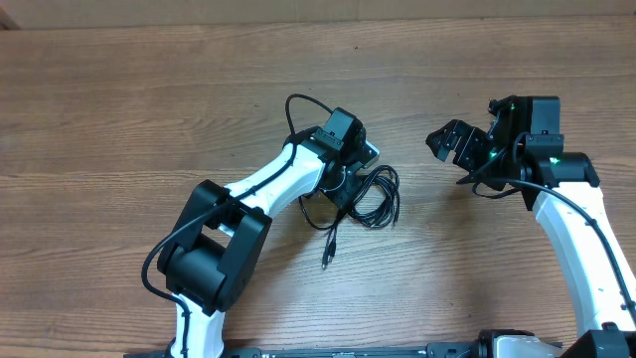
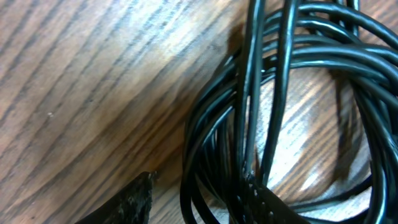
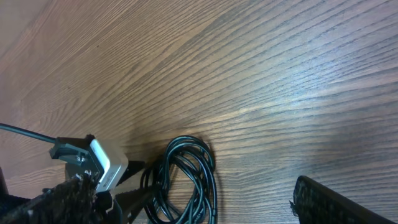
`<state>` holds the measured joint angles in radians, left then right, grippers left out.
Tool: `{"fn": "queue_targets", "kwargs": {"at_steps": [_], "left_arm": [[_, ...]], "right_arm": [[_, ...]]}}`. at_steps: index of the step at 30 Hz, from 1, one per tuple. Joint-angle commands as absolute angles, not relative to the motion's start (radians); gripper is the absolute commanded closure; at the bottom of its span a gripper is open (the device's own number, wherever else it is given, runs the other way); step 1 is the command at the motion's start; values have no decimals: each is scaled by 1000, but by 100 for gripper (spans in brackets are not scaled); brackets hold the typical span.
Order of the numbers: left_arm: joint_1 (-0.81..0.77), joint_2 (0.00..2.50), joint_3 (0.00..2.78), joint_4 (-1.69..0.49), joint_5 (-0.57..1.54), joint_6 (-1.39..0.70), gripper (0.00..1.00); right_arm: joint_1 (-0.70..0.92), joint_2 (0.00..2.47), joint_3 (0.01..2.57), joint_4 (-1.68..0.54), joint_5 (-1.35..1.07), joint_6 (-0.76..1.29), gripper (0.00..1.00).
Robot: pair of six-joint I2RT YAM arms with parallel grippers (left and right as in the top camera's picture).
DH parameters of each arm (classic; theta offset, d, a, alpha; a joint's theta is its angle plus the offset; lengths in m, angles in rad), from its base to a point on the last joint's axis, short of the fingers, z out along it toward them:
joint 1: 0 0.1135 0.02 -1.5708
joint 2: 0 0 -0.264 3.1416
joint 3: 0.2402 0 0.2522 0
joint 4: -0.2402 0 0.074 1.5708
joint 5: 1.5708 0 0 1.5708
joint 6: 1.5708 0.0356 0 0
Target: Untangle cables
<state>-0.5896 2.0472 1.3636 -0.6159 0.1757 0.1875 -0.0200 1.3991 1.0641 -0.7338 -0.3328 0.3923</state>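
Note:
The cables (image 1: 383, 195) lie as one tangled coil of thin black cord at the middle of the wooden table. One loose strand runs down to a small plug end (image 1: 326, 261). My left gripper (image 1: 350, 185) is down on the coil's left side. In the left wrist view the cables (image 2: 311, 62) fill the right half, and several strands pass between the jaws of my left gripper (image 2: 199, 190). Its left finger (image 2: 130, 202) stands a little apart from them. My right gripper (image 1: 445, 142) hovers open to the right of the coil and holds nothing. In the right wrist view the cables (image 3: 193, 155) lie ahead of it.
A thicker black wire (image 1: 298, 104) loops up from the left arm behind the coil. The left arm's white wrist camera (image 3: 106, 163) shows beside the coil in the right wrist view. Bare wood table (image 1: 149, 109) stretches to the left and back.

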Motion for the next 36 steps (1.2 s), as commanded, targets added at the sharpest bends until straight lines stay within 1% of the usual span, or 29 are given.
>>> {"fn": "queue_targets", "kwargs": {"at_steps": [1, 3, 4, 5, 6, 7, 8, 12, 13, 15, 19, 21, 23, 27, 30, 35, 36], "left_arm": [[-590, 2069, 1350, -622, 78, 176, 54], [-590, 2068, 1351, -624, 77, 179, 57], [-589, 2068, 1351, -624, 77, 179, 69], [-589, 2068, 1351, -624, 77, 179, 74], [-589, 2068, 1351, -624, 77, 179, 84], [-589, 2068, 1351, -623, 77, 179, 88], [-589, 2068, 1351, -622, 77, 179, 95], [-589, 2068, 1351, -615, 78, 179, 96], [-589, 2068, 1351, -615, 78, 179, 96], [-589, 2064, 1355, -618, 78, 180, 96], [-574, 2009, 1415, -660, 88, 219, 96], [-556, 1972, 1439, -676, 163, 287, 96], [-541, 1945, 1444, -680, 234, 333, 96], [-503, 1902, 1444, -711, 327, 381, 96], [-481, 1888, 1444, -736, 346, 407, 96], [-445, 1879, 1444, -764, 411, 439, 96], [-442, 1879, 1444, -764, 413, 439, 96]], "right_arm": [[-23, 1389, 1082, -729, -326, 396, 0], [-23, 1389, 1080, -731, -326, 396, 0], [-21, 1391, 1079, -735, -329, 396, 0], [-20, 1393, 1079, -738, -336, 396, 0], [-18, 1396, 1079, -744, -357, 397, 0], [-16, 1399, 1079, -748, -374, 397, 0], [-13, 1405, 1079, -751, -404, 397, 0], [10, 1433, 1060, -735, -455, 402, 0], [17, 1460, 1040, -732, -454, 466, 0], [18, 1486, 1033, -732, -452, 461, 0], [18, 1527, 1032, -719, -540, 238, 0], [18, 1528, 1032, -716, -644, 90, 0], [18, 1528, 1032, -717, -709, 11, 0], [18, 1529, 1029, -722, -756, -62, 0], [20, 1529, 1020, -715, -769, -62, 0], [46, 1530, 986, -695, -773, -143, 0], [50, 1530, 981, -689, -781, -134, 2]]}}
